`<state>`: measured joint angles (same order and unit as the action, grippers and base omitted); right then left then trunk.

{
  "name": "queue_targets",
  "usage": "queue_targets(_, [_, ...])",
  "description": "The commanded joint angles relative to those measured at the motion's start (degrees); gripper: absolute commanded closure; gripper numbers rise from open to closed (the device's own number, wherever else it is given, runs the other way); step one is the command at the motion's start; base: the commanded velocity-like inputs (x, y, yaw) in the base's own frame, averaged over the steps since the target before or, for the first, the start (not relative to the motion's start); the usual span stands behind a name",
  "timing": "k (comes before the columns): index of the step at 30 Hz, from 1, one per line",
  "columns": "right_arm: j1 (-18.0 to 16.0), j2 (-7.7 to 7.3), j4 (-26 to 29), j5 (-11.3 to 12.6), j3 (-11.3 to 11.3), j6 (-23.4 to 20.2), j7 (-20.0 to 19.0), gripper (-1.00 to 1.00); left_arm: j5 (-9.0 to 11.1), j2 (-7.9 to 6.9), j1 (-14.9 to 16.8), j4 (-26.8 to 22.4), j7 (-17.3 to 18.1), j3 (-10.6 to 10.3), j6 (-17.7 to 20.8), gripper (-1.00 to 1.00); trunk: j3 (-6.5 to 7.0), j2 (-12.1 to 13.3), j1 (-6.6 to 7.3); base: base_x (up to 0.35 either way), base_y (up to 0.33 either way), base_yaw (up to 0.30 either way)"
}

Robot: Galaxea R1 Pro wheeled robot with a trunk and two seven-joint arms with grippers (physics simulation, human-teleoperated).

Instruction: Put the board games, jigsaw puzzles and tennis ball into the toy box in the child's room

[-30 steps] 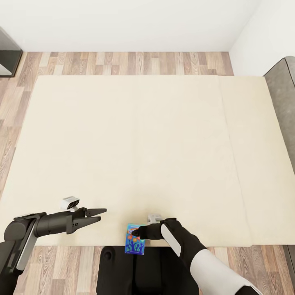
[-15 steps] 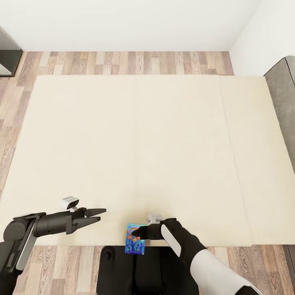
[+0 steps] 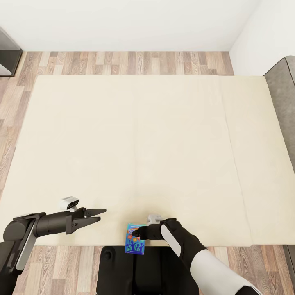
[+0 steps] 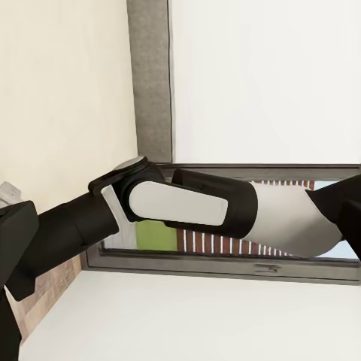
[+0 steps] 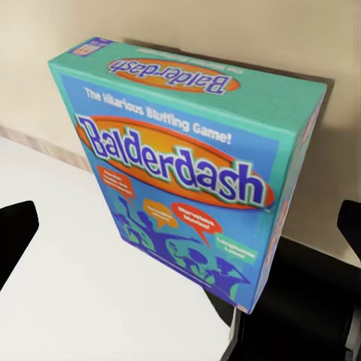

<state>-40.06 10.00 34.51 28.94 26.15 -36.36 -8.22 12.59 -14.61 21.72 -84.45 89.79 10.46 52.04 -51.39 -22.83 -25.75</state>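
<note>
Blue board game (image 3: 135, 244) at the near edge of the bed (image 3: 135, 147), hanging partly over the robot's dark base (image 3: 135, 270), in front of the trunk. Printed "Balderdash" on its lid in the right wrist view (image 5: 188, 173), teal border, orange banner, blue figures below. Right gripper (image 3: 137, 233) reaching in from the right onto the box's upper end; fingers (image 5: 15, 233) spread wide on either side of the box in the right wrist view, not closed on it. Contact with the box not clear from the pictures.

Left gripper (image 3: 96, 215) held out over the bed's near-left part, well apart from the box, pointing toward the middle; fingers a little parted, nothing between them. Small white camera block (image 3: 70, 203) on top of that arm.

Bed cream and flat, one seam (image 3: 231, 155) running down its right side. Wood plank floor (image 3: 123, 62) beyond the far edge, white wall (image 3: 123, 20) behind. Grey padded surface (image 3: 284, 94) at the right edge, dark furniture corner (image 3: 7, 51) at the far left.

Right arm (image 4: 188, 207), black and white, crossing the left wrist view before a window frame (image 4: 226, 267).
</note>
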Motion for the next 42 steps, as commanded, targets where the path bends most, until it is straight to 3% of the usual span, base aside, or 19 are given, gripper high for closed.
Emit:
queue_targets(1, [0.0,0.0,0.0,-0.2,0.0,-0.2,-0.2,-1.0,0.0,-0.01,0.0,0.0,0.2,0.0,0.6,-1.0,-0.06,-0.1,-0.03,0.0,0.0,0.0])
queue_targets(42, [0.1,0.0,0.0,-0.2,0.0,-0.1,-0.3,-1.0,0.0,-0.07,0.0,0.0,0.2,0.0,0.6,-1.0,-0.81,-0.1,-0.03,0.0,0.0,0.0])
